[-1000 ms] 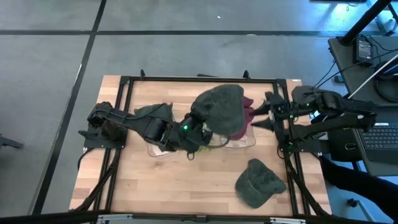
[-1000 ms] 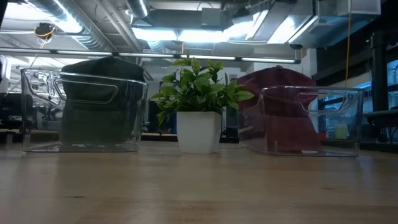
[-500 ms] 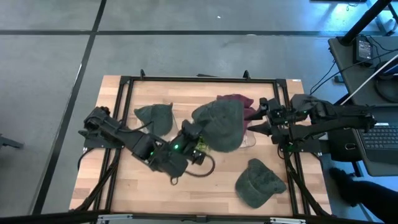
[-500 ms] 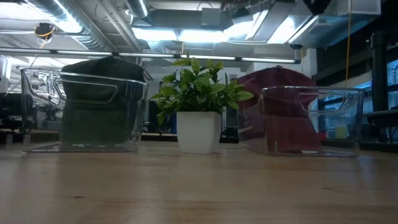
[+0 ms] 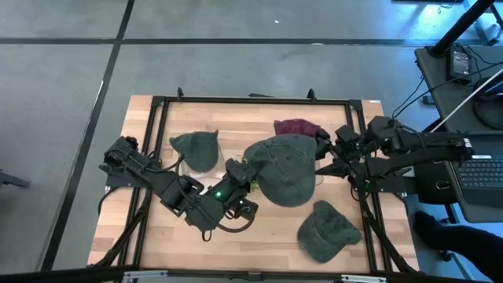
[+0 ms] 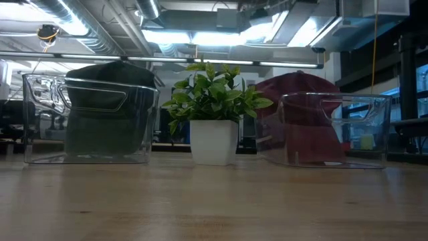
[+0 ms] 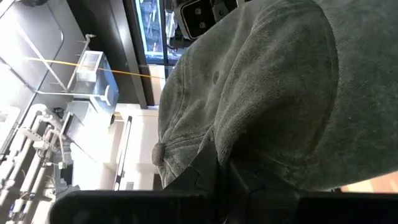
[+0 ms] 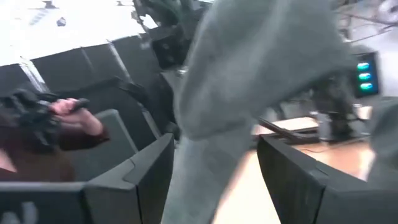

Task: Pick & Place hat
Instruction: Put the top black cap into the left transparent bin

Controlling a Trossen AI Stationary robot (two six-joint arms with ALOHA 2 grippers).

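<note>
While the left gripper (image 5: 250, 174) is clamped on the lifted green cap (image 5: 284, 170) over the table's (image 5: 259, 233) middle, the right gripper (image 5: 329, 155) is about half open at the right edge. Level view: two clear bins (image 6: 89, 119) flank a potted plant (image 6: 214, 110). No writing is legible.

Wooden table (image 5: 236, 244) with a pale plank top, bounded by a black metal frame (image 5: 251, 100) that runs along its edges. Resting directly on the top: a clear bin at left (image 6: 87, 120) holding a dark green hat (image 5: 196, 148); a clear bin at right (image 6: 324, 130) holding a maroon hat (image 5: 297, 127); and between the two bins a white pot with a leafy green plant (image 6: 214, 117). A further green cap (image 5: 326, 230) lies flat on the wood near the right front corner, well apart from both bins.
</note>
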